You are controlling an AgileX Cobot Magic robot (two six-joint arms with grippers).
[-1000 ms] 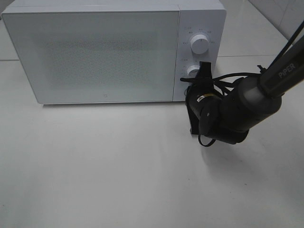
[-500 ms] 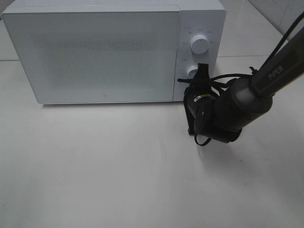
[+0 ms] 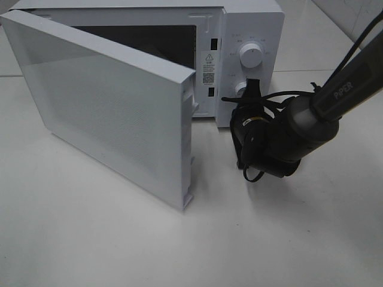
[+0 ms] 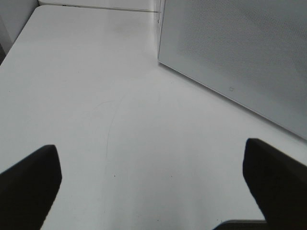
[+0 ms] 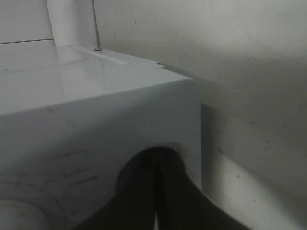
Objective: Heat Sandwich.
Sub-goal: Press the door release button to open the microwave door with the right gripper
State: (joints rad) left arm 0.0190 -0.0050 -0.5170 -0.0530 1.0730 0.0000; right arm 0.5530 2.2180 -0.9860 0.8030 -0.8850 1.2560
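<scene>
The sandwich cannot be made out in any view: the cavity of the white box-shaped microwave oven (image 3: 254,27), behind its open white door (image 3: 114,107), shows only as a dark strip. The black right end effector (image 3: 252,85) is pressed shut at the lower dial (image 3: 241,89) (its tips partly hidden by cabling). The left end effector (image 4: 151,158) is spread wide above the white tabletop (image 4: 96,96), holding nothing.
</scene>
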